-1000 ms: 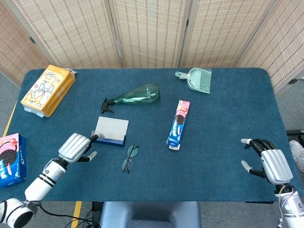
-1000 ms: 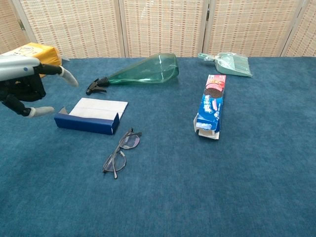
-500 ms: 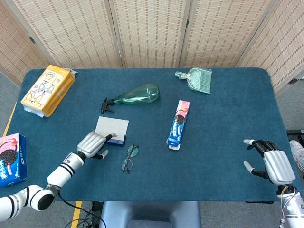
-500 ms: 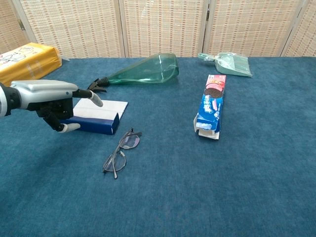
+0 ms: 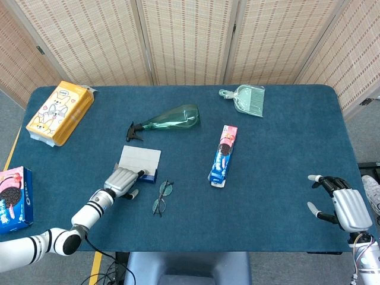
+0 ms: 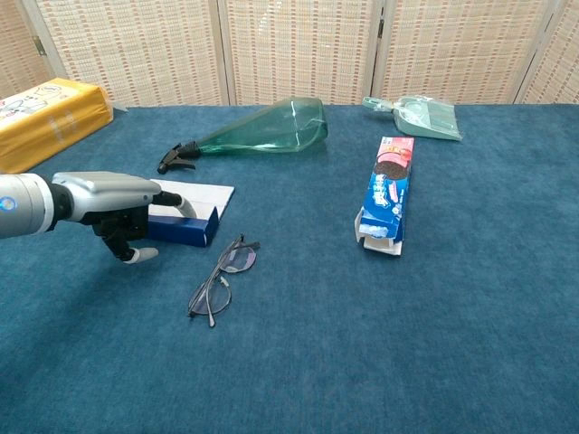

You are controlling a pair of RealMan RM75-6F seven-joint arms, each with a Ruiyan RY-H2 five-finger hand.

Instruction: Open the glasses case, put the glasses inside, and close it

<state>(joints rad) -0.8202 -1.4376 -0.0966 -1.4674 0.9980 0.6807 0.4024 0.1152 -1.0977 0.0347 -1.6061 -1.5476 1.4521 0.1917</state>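
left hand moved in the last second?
Yes. In the head view the left hand has slid rightward, from left of the glasses case to its near edge, closer to the glasses.

Head view looks down from above; chest view low, nearer.

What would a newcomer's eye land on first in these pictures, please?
Probably the left hand at the near-left of the blue table, its fingers reaching onto the navy glasses case. Just right of it the glasses lie loose on the cloth, outside the case. Further back, the green spray bottle on its side catches the eye, and the right hand sits open at the far-right edge.
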